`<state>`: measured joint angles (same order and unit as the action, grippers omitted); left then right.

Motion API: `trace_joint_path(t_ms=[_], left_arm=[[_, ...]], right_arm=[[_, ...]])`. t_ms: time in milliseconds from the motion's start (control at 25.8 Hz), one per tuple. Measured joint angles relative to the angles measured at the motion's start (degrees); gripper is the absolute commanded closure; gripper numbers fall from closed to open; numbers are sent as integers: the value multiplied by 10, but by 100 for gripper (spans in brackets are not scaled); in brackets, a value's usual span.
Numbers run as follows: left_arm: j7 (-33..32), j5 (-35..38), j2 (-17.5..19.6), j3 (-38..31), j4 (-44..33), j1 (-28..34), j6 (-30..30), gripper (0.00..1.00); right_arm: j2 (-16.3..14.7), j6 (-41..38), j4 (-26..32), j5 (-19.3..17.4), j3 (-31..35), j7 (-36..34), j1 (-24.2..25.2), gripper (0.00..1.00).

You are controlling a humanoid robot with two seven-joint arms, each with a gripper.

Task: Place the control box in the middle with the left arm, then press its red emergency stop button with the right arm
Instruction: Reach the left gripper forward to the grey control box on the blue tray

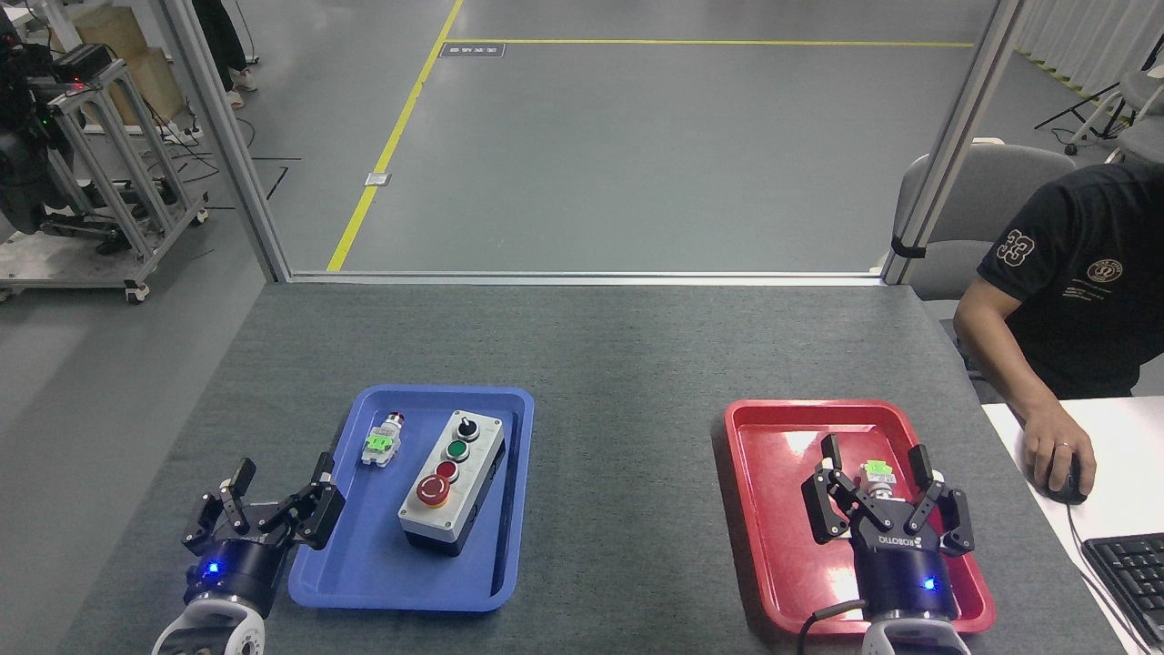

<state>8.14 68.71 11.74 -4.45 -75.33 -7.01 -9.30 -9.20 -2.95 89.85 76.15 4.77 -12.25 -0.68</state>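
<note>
The control box [452, 482] lies in the blue tray [364, 564], its light grey top facing up with a black knob, a green button, a small red button and the big red emergency stop button [434, 489]. My left gripper [284, 473] is open at the tray's left rim, left of the box and apart from it. Over the red tray [773, 509], my right gripper [878, 455] is open and holds nothing; a small green-tagged switch [878, 471] lies in the tray below its fingers. Bare dark grey tabletop, the middle [627, 473], lies between the two trays.
A tiny loose switch with a green tag [382, 442] lies in the blue tray beside the box. A seated person [1073, 309] at the right rests a hand on a mouse [1066, 478] on a white desk, near a keyboard [1128, 569]. A metal frame edges the table's far side.
</note>
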Motion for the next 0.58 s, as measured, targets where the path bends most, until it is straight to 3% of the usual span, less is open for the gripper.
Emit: trace_joint_path(t_ms=[78,272,466,583], left_arm=[[3,1,-1,0,-1,1,0,1],[15,-1,-3,0,-18,12,0,1],[19,-2,-5,2,-82,48,-6,1],[31,2,-7,10,-112,64,-12,2]], right_arm=[[1,0,-1,0,0,4,0,0],[2,-3,-2,2,0,99,0,0],[3,-1,-3,0,0,19,-3,0],[3,-1,-3,0,0,18,-3,0]])
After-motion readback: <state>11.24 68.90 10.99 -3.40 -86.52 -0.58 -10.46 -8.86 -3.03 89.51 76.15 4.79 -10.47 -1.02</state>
